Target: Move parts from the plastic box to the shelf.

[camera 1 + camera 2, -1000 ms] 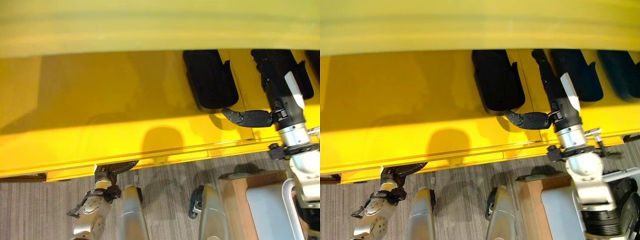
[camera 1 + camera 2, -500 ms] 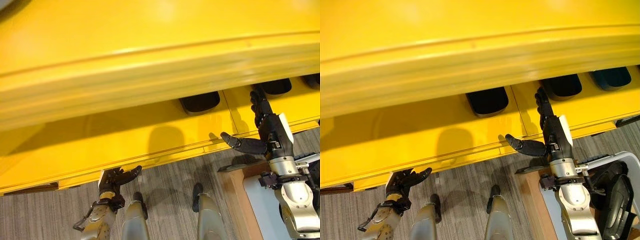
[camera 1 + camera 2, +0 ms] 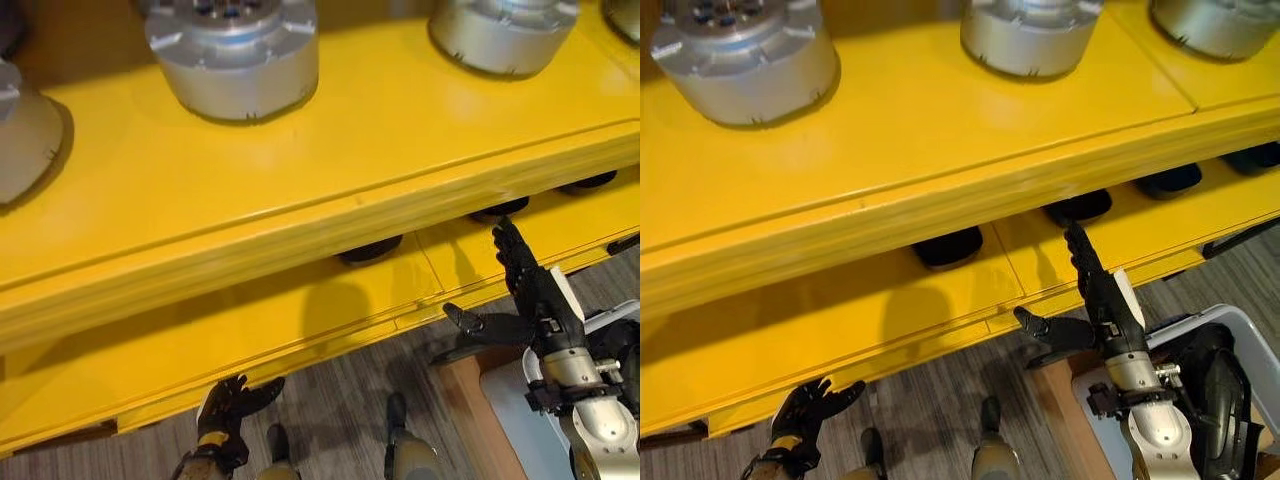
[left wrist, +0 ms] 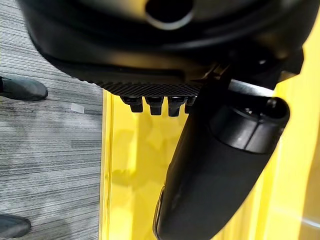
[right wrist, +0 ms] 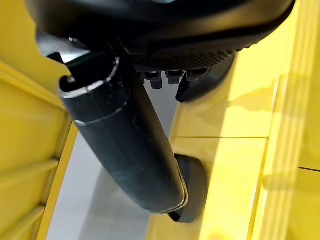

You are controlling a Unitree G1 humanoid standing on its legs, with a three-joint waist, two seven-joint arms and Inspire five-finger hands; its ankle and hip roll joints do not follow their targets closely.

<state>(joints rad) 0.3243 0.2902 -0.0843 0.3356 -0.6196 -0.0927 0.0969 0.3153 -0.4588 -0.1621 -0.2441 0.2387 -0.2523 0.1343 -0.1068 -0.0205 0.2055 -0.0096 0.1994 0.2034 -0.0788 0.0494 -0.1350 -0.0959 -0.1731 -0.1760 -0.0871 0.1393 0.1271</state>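
The right hand (image 3: 1095, 300) is drawing back with straight, empty fingers from the yellow shelf (image 3: 250, 300), where black parts (image 3: 948, 247) are lying, while the left hand (image 3: 228, 404) is hanging relaxed near the shelf's front edge.

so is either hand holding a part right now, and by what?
No. The right hand is open and empty, fingers straight over the lower shelf, thumb out. The left hand, by the shelf's front edge, has relaxed fingers and holds nothing.

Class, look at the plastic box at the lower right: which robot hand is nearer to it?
The right robot hand. It hovers open near the plastic box, at the lower shelf's edge. The left robot hand is far across, below that shelf's front edge.
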